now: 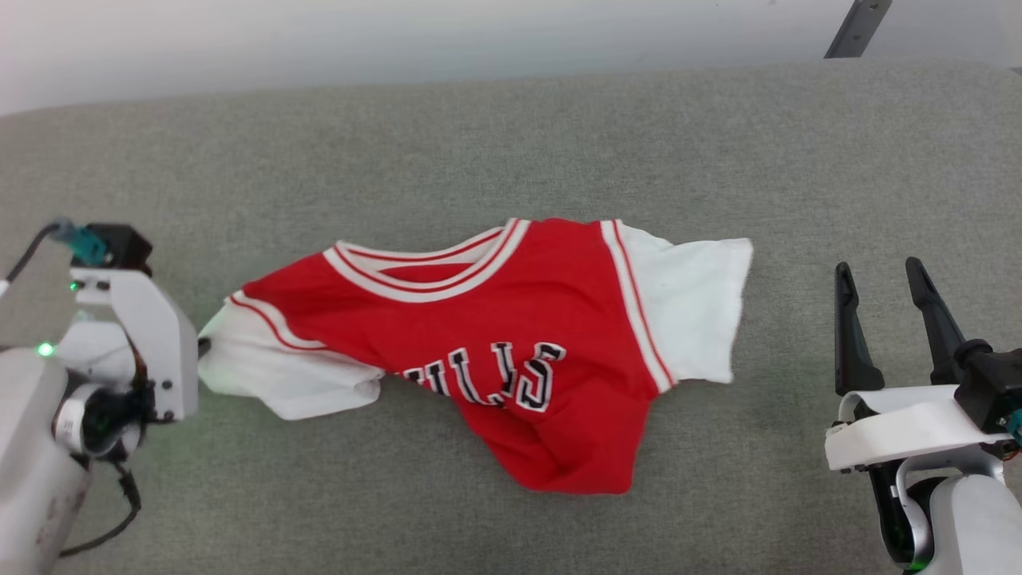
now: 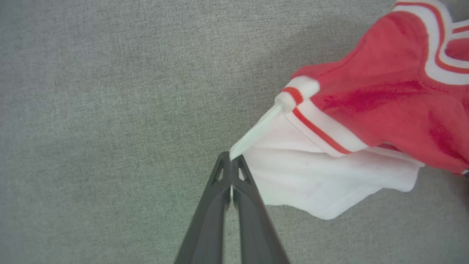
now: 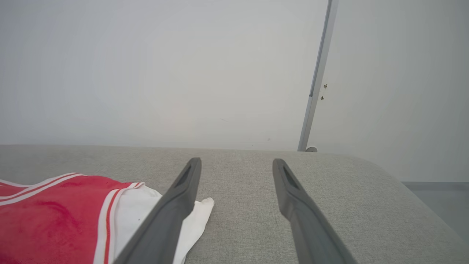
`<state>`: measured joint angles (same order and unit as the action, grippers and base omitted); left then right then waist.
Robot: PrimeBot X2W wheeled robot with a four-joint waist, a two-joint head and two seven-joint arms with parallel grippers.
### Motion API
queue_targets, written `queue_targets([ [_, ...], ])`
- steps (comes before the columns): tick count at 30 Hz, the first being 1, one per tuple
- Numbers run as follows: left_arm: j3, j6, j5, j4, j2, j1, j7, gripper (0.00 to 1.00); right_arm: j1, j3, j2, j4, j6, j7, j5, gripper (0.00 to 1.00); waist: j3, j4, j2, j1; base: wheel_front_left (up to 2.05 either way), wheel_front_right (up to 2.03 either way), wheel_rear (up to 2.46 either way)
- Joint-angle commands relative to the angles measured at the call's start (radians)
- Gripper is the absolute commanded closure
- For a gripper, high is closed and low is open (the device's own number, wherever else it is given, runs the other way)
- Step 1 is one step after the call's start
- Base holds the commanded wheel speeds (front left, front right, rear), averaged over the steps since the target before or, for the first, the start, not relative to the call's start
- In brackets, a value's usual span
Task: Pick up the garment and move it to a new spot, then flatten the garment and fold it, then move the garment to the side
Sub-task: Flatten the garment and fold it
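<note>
One garment [image 1: 511, 319], a red jersey-style shirt with white short sleeves, is seen lying front-up on the grey upholstered surface [image 1: 559, 136], roughly mid-way between the two arms. It is not flat: the lower body is bunched into a rounded fold on the near side, and the black, white-outlined chest lettering [image 1: 495, 375] is partly hidden by a crease. The striped collar [image 1: 423, 275] is turned toward the far edge.

Left end effector [image 2: 231, 159]: fingers pressed together, pinching the outer edge of the white sleeve [image 2: 311, 176] on the robot's left. A thin strip of white cloth is seen caught between the tips in the left wrist view, and the sleeve edge is drawn to a point toward them. In the head view the white housing of this end effector [image 1: 204, 345] is plainly visible, its fingers mostly hidden, with a tip touching the sleeve [image 1: 271, 375].

Right end effector [image 1: 878, 271]: fingers spread wide, nothing held, set apart from the opposite white sleeve [image 1: 695, 311]. In the right wrist view the fingers [image 3: 183, 198] are seen above the surface, with that sleeve [image 3: 135, 209] behind the left finger.

Background: pale wall [image 3: 146, 73] and slanted metal pole [image 3: 317, 80] beyond the far edge.
</note>
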<state>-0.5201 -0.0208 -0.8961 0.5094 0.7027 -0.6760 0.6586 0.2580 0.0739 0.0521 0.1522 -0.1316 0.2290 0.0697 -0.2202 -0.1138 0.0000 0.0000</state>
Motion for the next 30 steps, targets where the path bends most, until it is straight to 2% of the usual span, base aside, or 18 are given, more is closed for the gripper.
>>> queue_targets([
  [1,0.0,-0.001,0.002,0.003,-0.002,0.014,-0.005,1.0,-0.013,-0.002,-0.002,-0.005,0.002,0.001,0.001,0.0,0.003,0.002,0.0,0.0,0.0,0.0,0.0],
  [3,-0.008,-0.008,0.014,0.013,0.01,0.027,-0.015,1.0,-0.016,-0.005,-0.002,-0.007,0.002,-0.006,0.002,0.0,0.007,0.003,0.0,0.0,0.0,0.0,0.0],
  [6,-0.003,-0.012,0.001,0.038,-0.006,0.037,-0.038,1.0,-0.022,-0.006,-0.002,-0.009,0.002,-0.01,0.005,0.0,0.013,0.004,0.0,0.0,0.0,0.0,0.0],
  [7,-0.005,-0.017,0.005,0.043,-0.01,0.038,-0.049,0.82,-0.025,-0.006,-0.002,-0.01,0.002,-0.012,0.005,0.0,0.016,0.005,0.0,0.0,0.0,0.0,0.0],
  [8,-0.008,-0.021,0.009,0.049,-0.013,0.038,-0.058,0.53,-0.027,-0.006,-0.002,-0.011,0.002,-0.015,0.005,0.0,0.019,0.006,0.0,0.0,0.0,0.0,0.0],
  [9,-0.009,-0.021,0.01,0.055,-0.017,0.038,-0.063,0.0,-0.028,-0.005,-0.002,-0.012,0.002,-0.016,0.006,0.0,0.021,0.007,0.0,0.0,0.0,0.0,0.0],
  [15,-0.02,-0.017,0.006,0.057,-0.024,0.019,-0.04,0.0,-0.036,0.002,-0.002,-0.03,0.002,-0.025,-0.001,0.0,0.032,0.015,0.0,0.0,0.0,0.0,0.0],
  [24,-0.028,0.036,-0.021,-0.013,-0.051,0.033,0.038,0.0,-0.038,0.002,-0.002,-0.055,0.002,-0.034,0.006,0.0,0.03,0.02,0.0,0.0,0.0,0.0,0.0],
  [29,-0.036,0.069,-0.027,0.016,-0.064,0.046,0.064,0.0,-0.028,-0.002,-0.002,-0.065,0.002,-0.039,0.007,0.0,0.018,0.01,0.0,0.0,0.0,0.0,0.0],
  [30,-0.035,0.07,-0.038,0.024,-0.07,0.049,0.069,0.05,-0.026,-0.002,-0.002,-0.065,0.002,-0.039,0.009,0.0,0.016,0.008,0.0,0.0,0.0,0.0,0.0],
])
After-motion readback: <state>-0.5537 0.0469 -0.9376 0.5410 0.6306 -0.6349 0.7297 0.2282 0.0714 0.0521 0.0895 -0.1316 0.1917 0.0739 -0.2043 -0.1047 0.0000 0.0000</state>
